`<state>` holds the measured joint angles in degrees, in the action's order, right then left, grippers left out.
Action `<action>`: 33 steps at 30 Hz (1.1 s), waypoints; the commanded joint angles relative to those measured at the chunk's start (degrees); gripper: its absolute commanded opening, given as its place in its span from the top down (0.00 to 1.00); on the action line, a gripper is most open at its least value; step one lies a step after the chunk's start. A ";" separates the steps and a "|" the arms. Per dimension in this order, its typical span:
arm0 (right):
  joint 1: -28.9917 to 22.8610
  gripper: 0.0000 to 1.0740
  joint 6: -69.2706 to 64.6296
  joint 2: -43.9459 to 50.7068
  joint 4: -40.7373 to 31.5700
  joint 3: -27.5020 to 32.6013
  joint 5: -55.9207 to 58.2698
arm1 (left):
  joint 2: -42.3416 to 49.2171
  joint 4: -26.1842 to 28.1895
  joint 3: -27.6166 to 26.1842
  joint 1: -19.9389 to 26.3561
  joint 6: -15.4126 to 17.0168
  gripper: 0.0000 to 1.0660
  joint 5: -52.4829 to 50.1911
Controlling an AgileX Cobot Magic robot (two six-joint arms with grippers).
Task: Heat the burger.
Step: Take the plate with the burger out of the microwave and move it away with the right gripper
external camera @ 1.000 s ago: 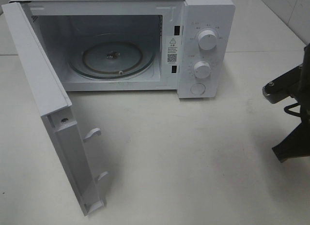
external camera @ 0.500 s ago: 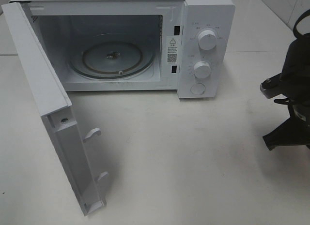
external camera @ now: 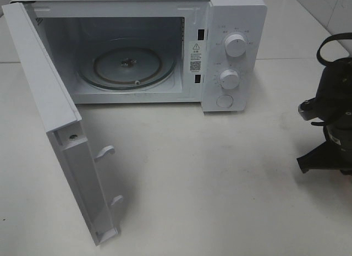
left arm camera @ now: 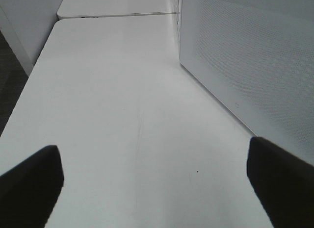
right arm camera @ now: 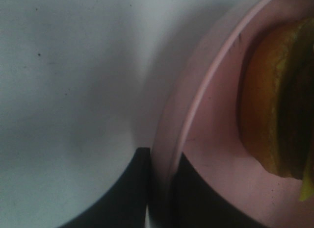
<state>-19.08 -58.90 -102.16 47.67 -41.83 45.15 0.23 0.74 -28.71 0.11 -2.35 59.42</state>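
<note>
The burger, with its golden-brown bun and dark patty, lies on a pink plate and shows only in the right wrist view. My right gripper is shut on the plate's rim, one finger on each side of it. In the exterior view only the right arm shows, at the right edge of the table; the burger is out of frame there, and only a sliver of the plate shows. My left gripper stands open over bare table with nothing between its fingers.
The white microwave stands at the back with its door swung wide open to the left. Its glass turntable is bare. The door's dotted outer face is close beside my left gripper.
The right arm has come further into the exterior view from the right edge and shifted slightly left. The microwave and the left arm have not moved.
</note>
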 commanded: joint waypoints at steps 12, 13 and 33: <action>0.29 0.65 -5.16 -6.53 5.84 -3.61 1.32 | 1.32 0.11 0.23 0.17 0.23 0.12 -0.52; 0.17 0.57 -5.33 -6.19 5.50 -3.61 1.26 | 1.32 0.11 0.23 0.17 0.23 0.12 -0.52; 0.17 0.32 24.35 11.86 -11.00 -3.61 -3.55 | 1.32 0.11 0.23 0.17 0.23 0.12 -0.52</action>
<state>-18.96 -41.20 -93.16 39.30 -45.26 41.88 0.23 0.74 -28.71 0.11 -2.35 59.42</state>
